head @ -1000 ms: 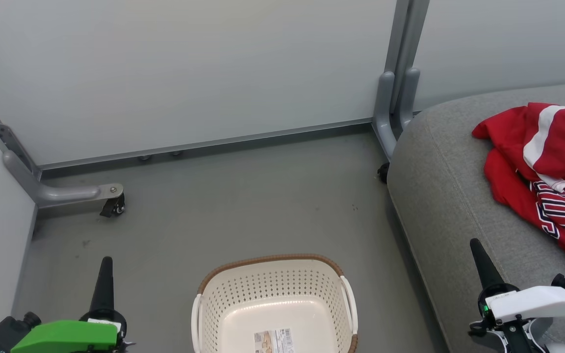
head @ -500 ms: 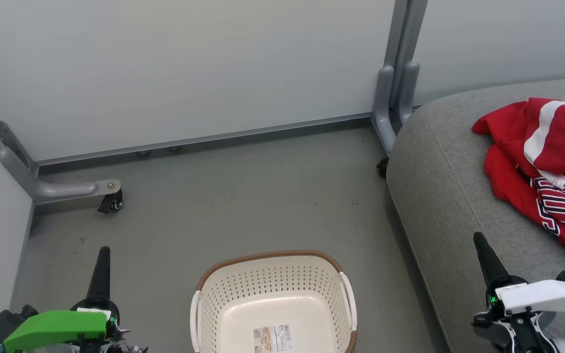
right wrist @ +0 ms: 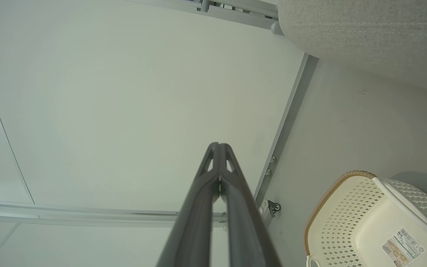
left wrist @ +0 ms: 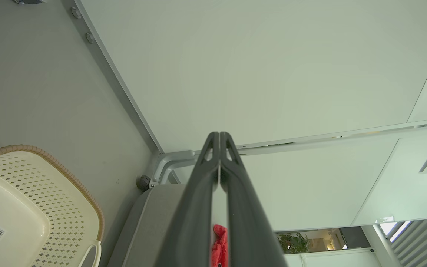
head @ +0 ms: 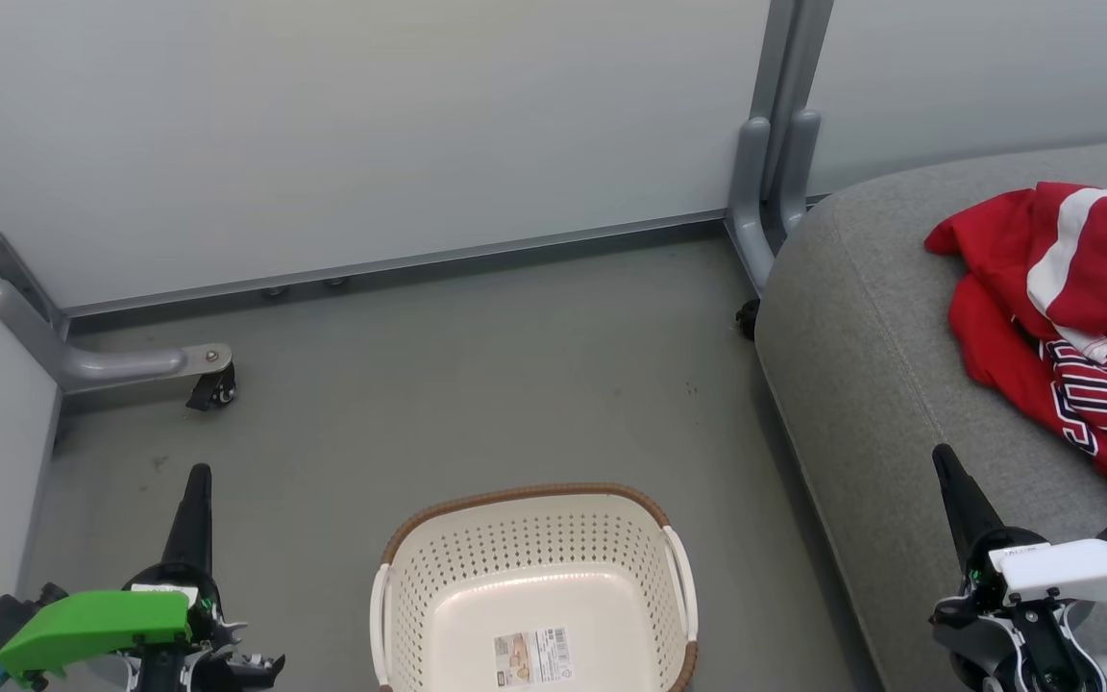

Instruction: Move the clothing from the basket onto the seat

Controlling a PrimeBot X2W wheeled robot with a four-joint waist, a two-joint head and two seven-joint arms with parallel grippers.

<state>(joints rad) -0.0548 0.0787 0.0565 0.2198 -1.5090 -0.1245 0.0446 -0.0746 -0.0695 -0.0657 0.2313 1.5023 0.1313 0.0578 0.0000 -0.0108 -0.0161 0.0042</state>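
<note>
The red clothing point(head: 1063, 317), with white stripes and lettering, lies crumpled on the grey seat point(head: 861, 375) at the right. The cream basket point(head: 529, 586) stands on the floor at bottom centre, with only a label inside it. My left gripper point(head: 198, 476) is shut at the lower left, left of the basket, holding nothing. My right gripper point(head: 943, 457) is shut at the lower right, over the seat's front part, short of the clothing. In the left wrist view the shut fingers point(left wrist: 198, 193) point at the wall, with the basket point(left wrist: 32, 207) at the lower left and a bit of red clothing point(left wrist: 219, 244) between them.
Pale partition walls point(head: 371, 144) stand behind the grey floor point(head: 477, 384). A caster foot point(head: 208, 380) sticks out at the left and a grey post point(head: 770, 183) stands beside the seat. The right wrist view has the basket point(right wrist: 376, 222) at its lower right.
The head camera has shifted, so the whole scene sits slightly higher. Both grippers stay shut and sit a little higher in view. The clothing and basket have not moved.
</note>
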